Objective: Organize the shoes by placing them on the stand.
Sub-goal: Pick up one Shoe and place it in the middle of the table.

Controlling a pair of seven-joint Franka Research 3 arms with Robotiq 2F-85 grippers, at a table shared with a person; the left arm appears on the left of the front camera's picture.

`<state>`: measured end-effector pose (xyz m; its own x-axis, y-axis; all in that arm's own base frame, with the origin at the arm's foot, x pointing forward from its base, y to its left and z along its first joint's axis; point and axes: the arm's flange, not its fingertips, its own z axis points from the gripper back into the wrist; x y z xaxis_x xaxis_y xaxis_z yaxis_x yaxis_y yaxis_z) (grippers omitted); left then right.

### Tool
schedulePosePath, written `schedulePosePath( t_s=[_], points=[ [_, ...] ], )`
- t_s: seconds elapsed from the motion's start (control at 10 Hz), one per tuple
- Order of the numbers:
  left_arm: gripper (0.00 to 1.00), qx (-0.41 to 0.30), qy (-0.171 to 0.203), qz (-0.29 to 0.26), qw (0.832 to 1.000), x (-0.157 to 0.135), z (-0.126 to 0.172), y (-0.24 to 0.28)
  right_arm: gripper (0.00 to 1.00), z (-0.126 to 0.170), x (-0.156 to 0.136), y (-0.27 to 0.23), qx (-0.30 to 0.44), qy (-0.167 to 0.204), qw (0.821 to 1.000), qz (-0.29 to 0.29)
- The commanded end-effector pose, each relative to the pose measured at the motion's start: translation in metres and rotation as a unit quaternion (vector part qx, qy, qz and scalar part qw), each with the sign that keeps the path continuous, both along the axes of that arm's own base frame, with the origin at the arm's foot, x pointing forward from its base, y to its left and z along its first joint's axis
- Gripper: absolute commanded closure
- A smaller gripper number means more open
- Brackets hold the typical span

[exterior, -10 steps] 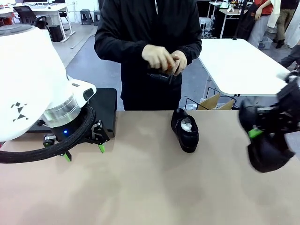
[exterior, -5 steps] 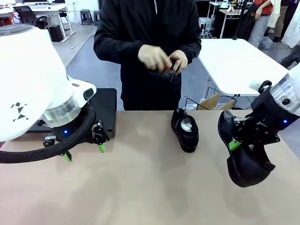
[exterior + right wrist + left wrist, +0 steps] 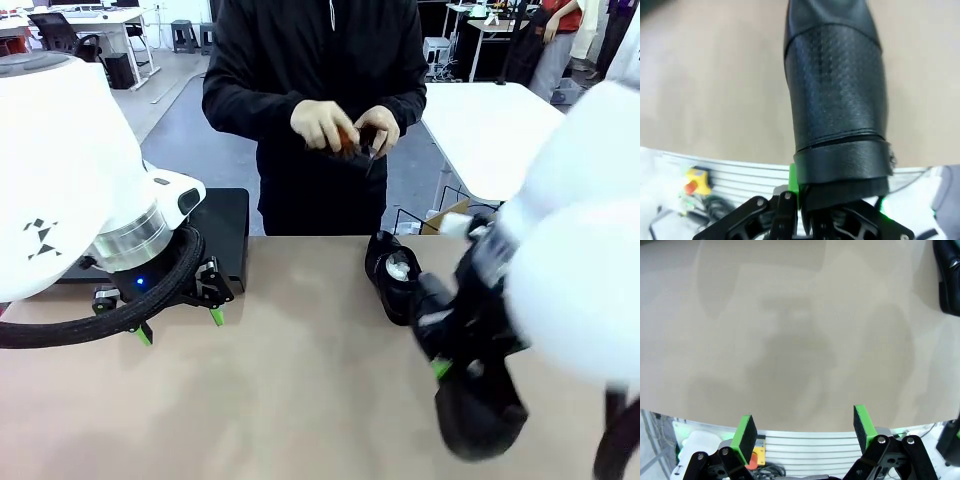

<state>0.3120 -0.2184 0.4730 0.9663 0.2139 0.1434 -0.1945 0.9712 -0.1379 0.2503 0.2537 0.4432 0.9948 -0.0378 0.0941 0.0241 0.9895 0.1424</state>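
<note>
We judge the step in hand to be the carry: the right tool (image 3: 445,368) is pinched on the carried shoe (image 3: 478,415), which hangs with its toe toward the far side above the near right of the tabletop (image 3: 300,400). In the right wrist view the green pads clamp the heel end and the textured black upper runs away from the camera. The arm is blurred in the front view, so we cannot tell whether the sole clears the surface.

The stand (image 3: 226,228) sits at the far left edge, partly behind the left arm and well apart from the carried shoe. We see no shoe on the part that shows. The next move, as we read it, calls for lowering the shoe to the tabletop a little to the left and letting go, on the near side of the second shoe (image 3: 398,278), which lies on the tabletop in front of the person, white stuffing showing. The left tool (image 3: 181,326) hangs near the stand, its pads spread and empty, and could crowd a later approach there.

The surface is plain matte tan. The person's hands (image 3: 340,128) work at something small and dark that we cannot identify. Behind are a white table (image 3: 500,130) and a grey floor (image 3: 190,100).
</note>
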Motion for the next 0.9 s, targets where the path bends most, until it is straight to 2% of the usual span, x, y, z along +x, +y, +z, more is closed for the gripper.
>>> schedulePosePath(
  t_s=[0.0, 0.2, 0.5, 0.6, 0.8],
  points=[
    [0.0, 0.005, 0.0, -0.006, 1.0, 0.002, 0.002, 0.002, 1.0, -0.017, 0.005, 0.039, -0.043, -0.024, 0.999, 0.001],
    [0.0, 0.005, 0.0, -0.006, 1.0, 0.002, 0.002, 0.002, 1.0, -0.044, 0.009, 0.058, -0.047, -0.013, 0.999, -0.014],
    [0.0, 0.005, 0.0, -0.006, 1.0, 0.002, 0.002, 0.002, 1.0, -0.071, 0.035, 0.064, -0.042, -0.008, 0.999, -0.028],
    [0.0, 0.005, 0.0, -0.006, 1.0, 0.002, 0.002, 0.002, 1.0, -0.076, 0.043, 0.066, -0.034, 0.005, 0.999, -0.02],
    [0.0, 0.005, 0.0, -0.006, 1.0, 0.002, 0.002, 0.002, 1.0, -0.084, 0.052, 0.074, -0.035, 0.01, 0.999, 0.008]
  ],
)
